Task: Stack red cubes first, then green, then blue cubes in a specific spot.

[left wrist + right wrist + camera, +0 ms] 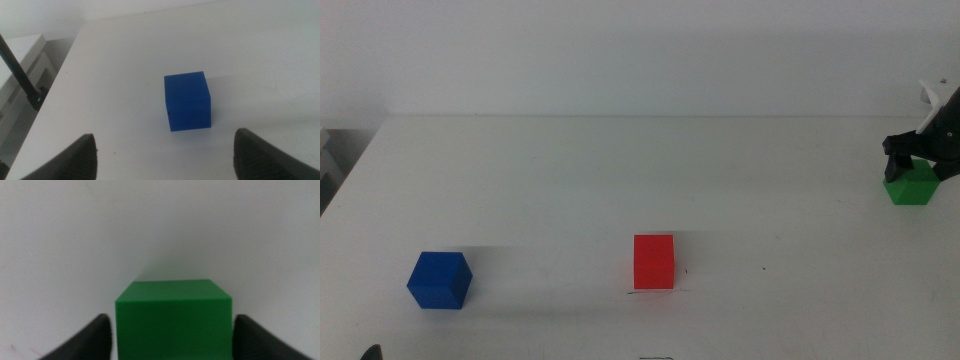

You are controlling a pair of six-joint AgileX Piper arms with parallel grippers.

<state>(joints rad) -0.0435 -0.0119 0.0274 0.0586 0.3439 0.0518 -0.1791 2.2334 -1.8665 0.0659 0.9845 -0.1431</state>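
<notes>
The red cube (pixel 654 261) stands at the table's front centre, on a faint thin dark line mark (pixel 638 292) that shows along its base. Far to the front left sits the blue cube (pixel 439 280), which the left wrist view shows ahead of my left gripper (pixel 165 157); that gripper is open and wide, apart from the blue cube (pixel 187 101). At the right edge, my right gripper (pixel 919 165) is down over the green cube (pixel 912 189). Its jaws flank the green cube (pixel 174 322) closely, with a thin white gap on one side.
The white table's far edge (pixel 640 117) meets a pale wall. A grey ledge (pixel 328 160) lies past the table's left side. A tiny dark speck (pixel 765 268) marks the tabletop right of the red cube.
</notes>
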